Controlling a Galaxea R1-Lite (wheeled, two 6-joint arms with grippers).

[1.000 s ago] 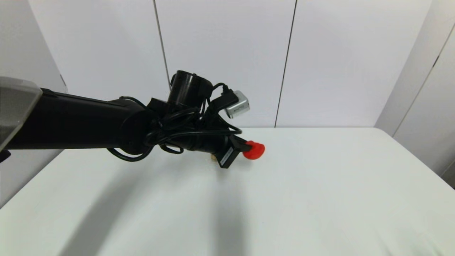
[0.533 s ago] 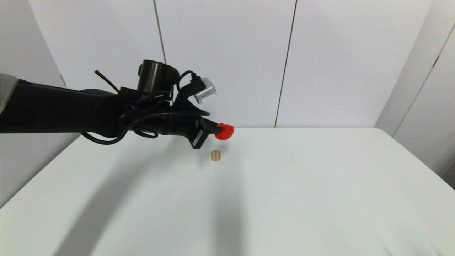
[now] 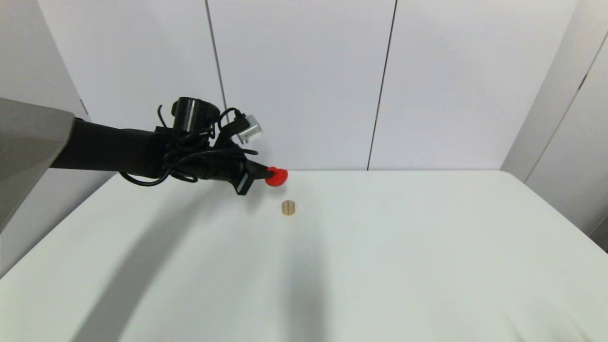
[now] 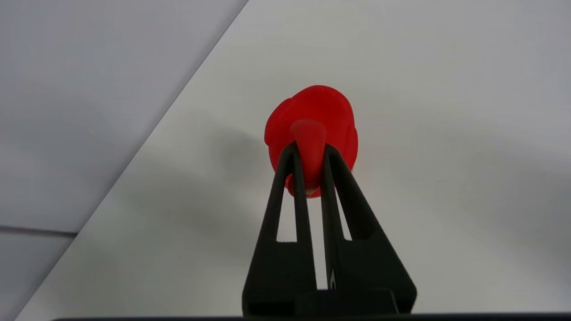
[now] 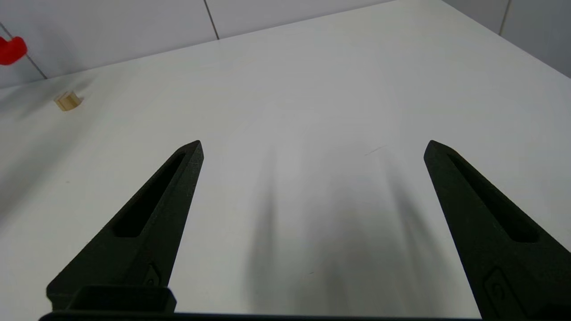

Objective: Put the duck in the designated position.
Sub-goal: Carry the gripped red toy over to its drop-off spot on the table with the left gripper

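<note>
My left gripper (image 4: 308,149): clenched on small red rubbery toy duck (image 4: 319,111), aloft, apart from short tan wooden cylinder (image 3: 288,207). My right gripper (image 5: 312,147): fingers spread.

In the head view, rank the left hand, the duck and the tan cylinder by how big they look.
1. Left hand, though it is raised nearer the camera.
2. Duck.
3. Tan cylinder, slightly smaller than the duck.

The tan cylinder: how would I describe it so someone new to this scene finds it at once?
Start at the white table and look toward its far edge, left of middle. Below and just right of the small red toy duck held aloft in the left gripper stands a tiny short tan wooden-looking cylinder. It alone rests on the tabletop.
</note>
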